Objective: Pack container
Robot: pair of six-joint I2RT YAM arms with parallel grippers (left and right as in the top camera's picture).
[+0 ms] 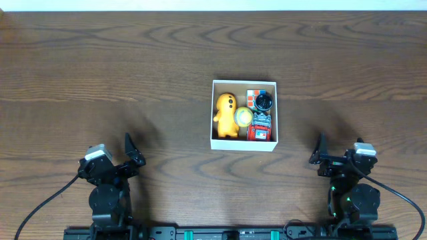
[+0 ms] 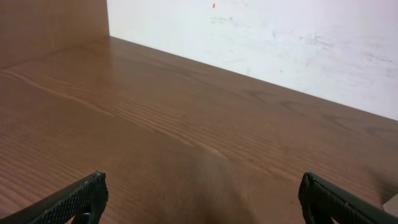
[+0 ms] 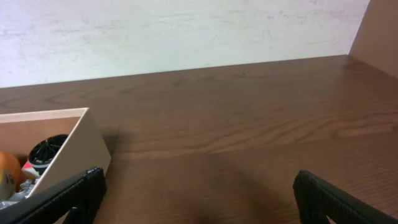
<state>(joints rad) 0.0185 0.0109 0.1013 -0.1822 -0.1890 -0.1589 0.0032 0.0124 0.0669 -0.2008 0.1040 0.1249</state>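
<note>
The container (image 1: pixel 242 145), a square white-walled box with a brown inside, sits at the table's middle. It holds a yellow figure toy (image 1: pixel 225 113), a yellow-green ball (image 1: pixel 243 117), a colour cube (image 1: pixel 251 99), a black round item (image 1: pixel 265 101) and a red packet (image 1: pixel 260 128). My left gripper (image 1: pixel 130 155) rests near the front edge, left of the box, open with nothing between its fingers (image 2: pixel 202 185). My right gripper (image 1: pixel 322 156) rests at the front right, also open and empty (image 3: pixel 198 182). In the right wrist view the container's near wall (image 3: pixel 87 149) shows at the left.
Bare dark wood table (image 1: pixel 100 80) surrounds the box on all sides. A white wall (image 2: pixel 280 43) runs behind the table's far edge. Cables trail from both grippers' wrists at the front edge.
</note>
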